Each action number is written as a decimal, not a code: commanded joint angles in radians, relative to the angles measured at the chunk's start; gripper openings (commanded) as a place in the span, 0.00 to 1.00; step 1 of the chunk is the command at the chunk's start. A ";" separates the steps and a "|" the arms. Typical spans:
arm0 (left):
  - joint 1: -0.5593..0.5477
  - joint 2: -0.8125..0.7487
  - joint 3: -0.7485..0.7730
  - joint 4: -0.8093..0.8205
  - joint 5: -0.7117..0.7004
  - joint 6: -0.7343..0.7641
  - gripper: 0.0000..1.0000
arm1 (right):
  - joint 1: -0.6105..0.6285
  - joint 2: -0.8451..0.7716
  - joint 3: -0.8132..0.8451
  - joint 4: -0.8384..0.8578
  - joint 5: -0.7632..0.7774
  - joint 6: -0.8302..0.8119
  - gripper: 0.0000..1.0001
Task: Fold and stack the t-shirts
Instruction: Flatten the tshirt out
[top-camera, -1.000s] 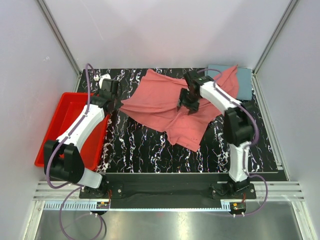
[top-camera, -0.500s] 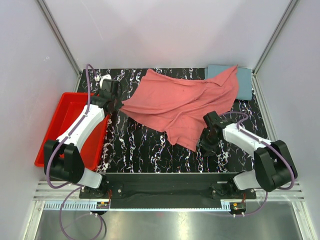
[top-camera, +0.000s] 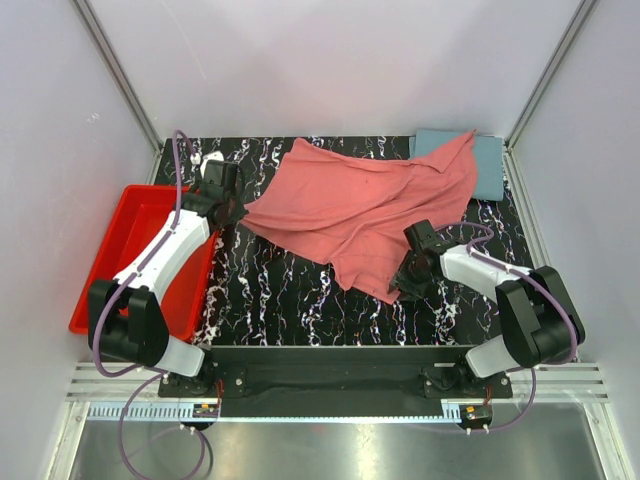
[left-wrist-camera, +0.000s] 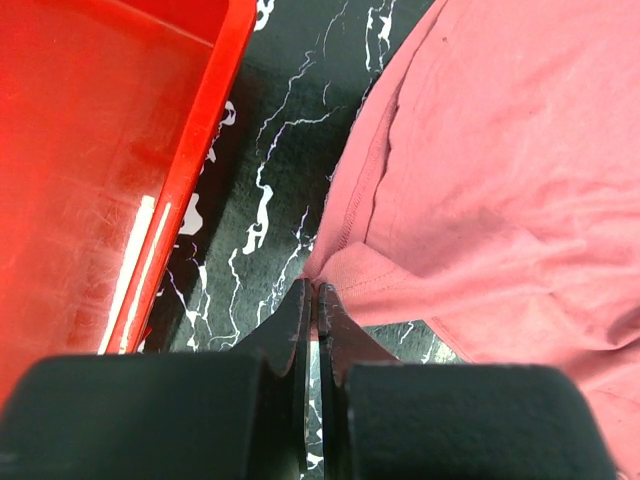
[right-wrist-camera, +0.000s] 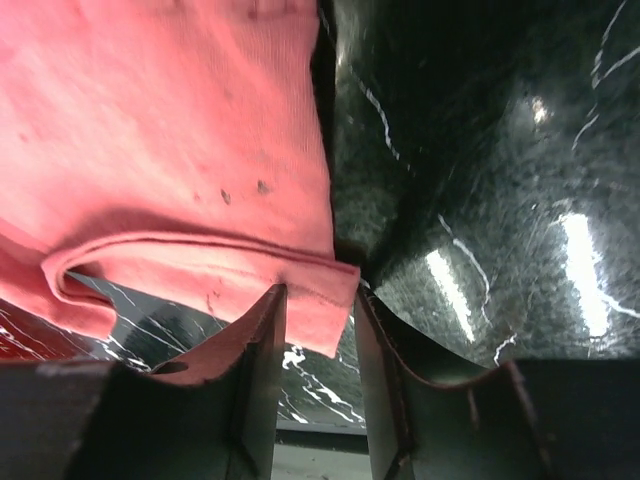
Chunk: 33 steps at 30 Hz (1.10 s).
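The left arm's two-finger gripper (left-wrist-camera: 313, 300) is pinching the edge of a salmon-pink cotton t-shirt (top-camera: 365, 215) between tightly closed jaws, just beside a red plastic tray (top-camera: 120, 240). The right gripper (right-wrist-camera: 317, 298) is straddling the shirt's near hem corner, its jaws partly apart with the fabric lying flat between them. The pink shirt is lying spread and rumpled across the middle of a black marbled table (top-camera: 290, 290). Its far right corner is overlapping a folded grey-blue t-shirt (top-camera: 490, 165), which is sitting at the table's far right corner.
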<state>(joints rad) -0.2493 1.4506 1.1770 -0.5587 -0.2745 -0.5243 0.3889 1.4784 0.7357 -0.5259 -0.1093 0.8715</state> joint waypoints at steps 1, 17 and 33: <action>0.004 -0.032 -0.010 0.023 0.008 0.001 0.00 | -0.030 0.014 0.007 0.043 0.069 -0.012 0.40; 0.004 -0.033 -0.020 0.031 0.017 0.000 0.00 | -0.056 -0.021 0.016 0.000 0.019 -0.046 0.17; 0.004 -0.001 0.154 -0.030 0.021 0.070 0.00 | -0.070 -0.190 0.416 -0.570 0.293 -0.152 0.00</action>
<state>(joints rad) -0.2489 1.4513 1.2469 -0.6033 -0.2577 -0.4923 0.3355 1.3243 1.0485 -0.9207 0.0689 0.7746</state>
